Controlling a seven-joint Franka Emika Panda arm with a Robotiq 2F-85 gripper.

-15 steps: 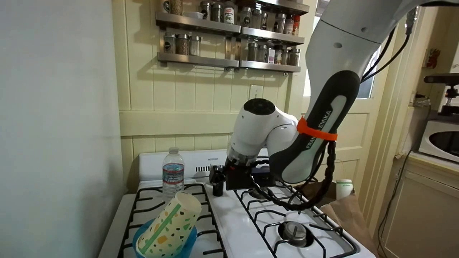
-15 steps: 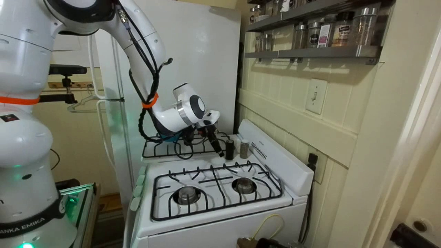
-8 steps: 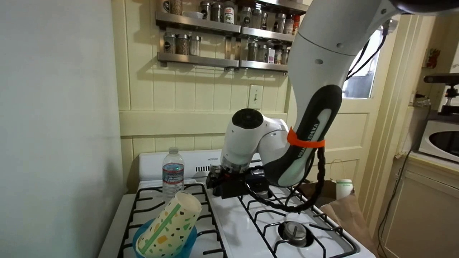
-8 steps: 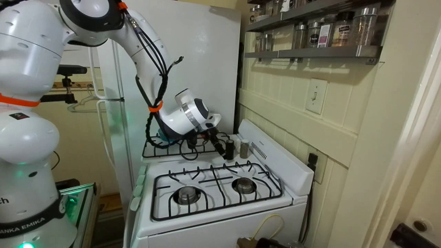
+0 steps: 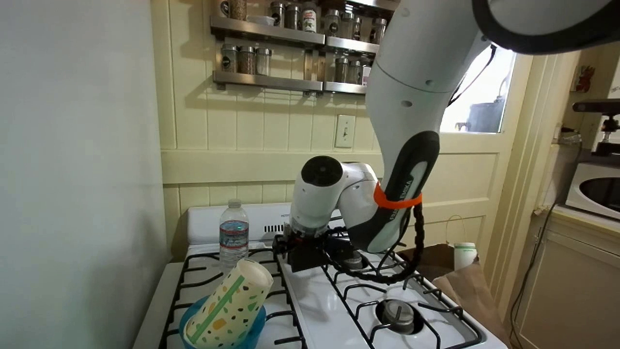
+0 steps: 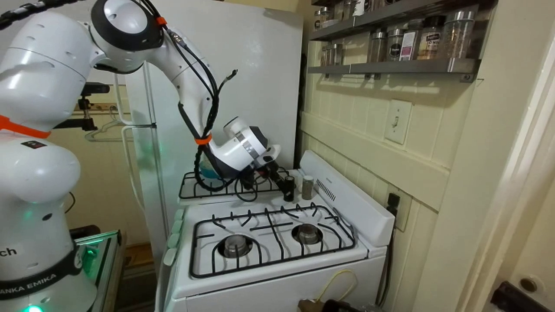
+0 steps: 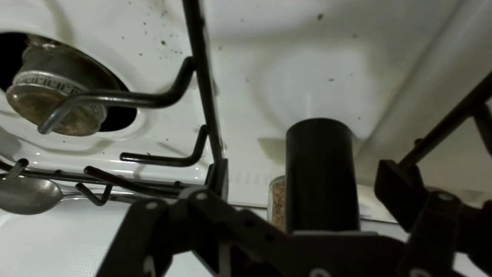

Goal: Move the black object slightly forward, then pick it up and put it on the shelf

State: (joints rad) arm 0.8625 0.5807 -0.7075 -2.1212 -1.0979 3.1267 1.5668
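Tool spread apart, black cylinder between jaws in wrist view, one end hidden, jar partly covered

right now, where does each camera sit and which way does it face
Exterior view: at the front of the gas stove, facing its backguard; forearm and wrist show.
Exterior view: beside the stove, facing across to the refrigerator; base and arm show.
Wrist view: on the wrist, angled down at the black cylinder; open jaws show.
Both exterior views share the stove and metal spice shelves.
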